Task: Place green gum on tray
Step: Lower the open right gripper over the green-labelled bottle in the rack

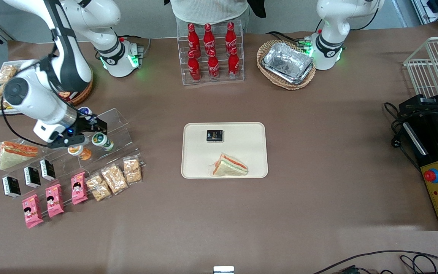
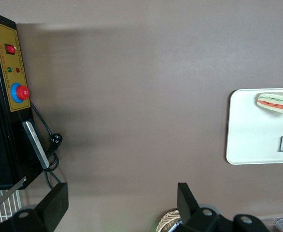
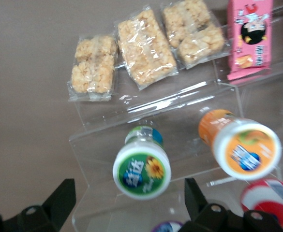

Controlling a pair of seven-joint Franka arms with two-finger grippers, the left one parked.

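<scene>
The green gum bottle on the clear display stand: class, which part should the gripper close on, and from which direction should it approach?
Grip the green gum around its round lid end, coming from above. It leans on the clear stand lid-up, and the orange-lidded bottle beside it leaves a gap. The gripper hovers open right above it.

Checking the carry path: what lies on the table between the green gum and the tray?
Bare brown tabletop in the front view, between green gum on the clear stand under the open gripper and tray.
</scene>
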